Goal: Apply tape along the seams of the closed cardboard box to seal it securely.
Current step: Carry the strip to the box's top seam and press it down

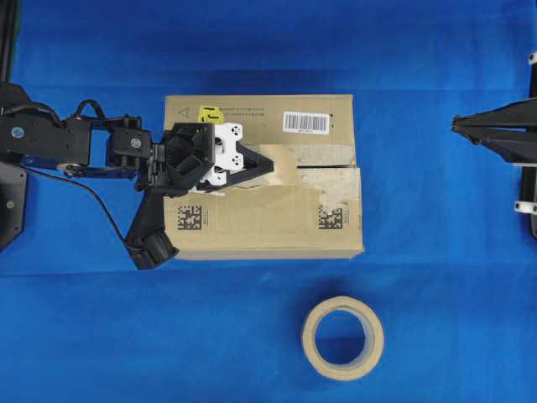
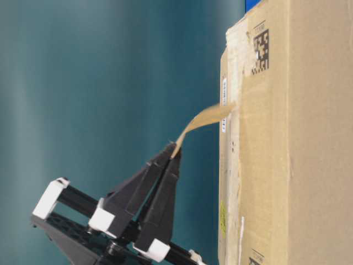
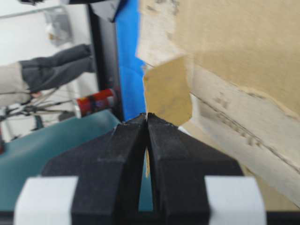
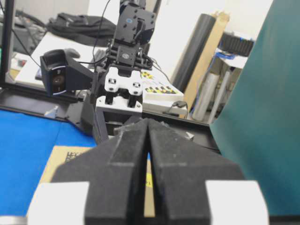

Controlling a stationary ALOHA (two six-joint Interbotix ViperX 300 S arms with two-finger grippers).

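The left gripper (image 1: pixel 270 162) reaches over the cardboard box (image 1: pixel 260 227), pinched tight on the tape (image 2: pixel 201 120). The right gripper (image 1: pixel 456 126) waits far right, closed, holding nothing.

— What sort of place is this?

— A robotics lab. Two black robot arms (image 1: pixel 92 147) are fixed at a table under a blue cloth (image 1: pixel 436 277), inside a black frame (image 3: pixel 105 65).

— And around it?

— A seated person (image 3: pixel 42 75), a backpack (image 4: pixel 75 23) on a desk, loose cables, rolled material leaning on a white wall (image 4: pixel 197 28).
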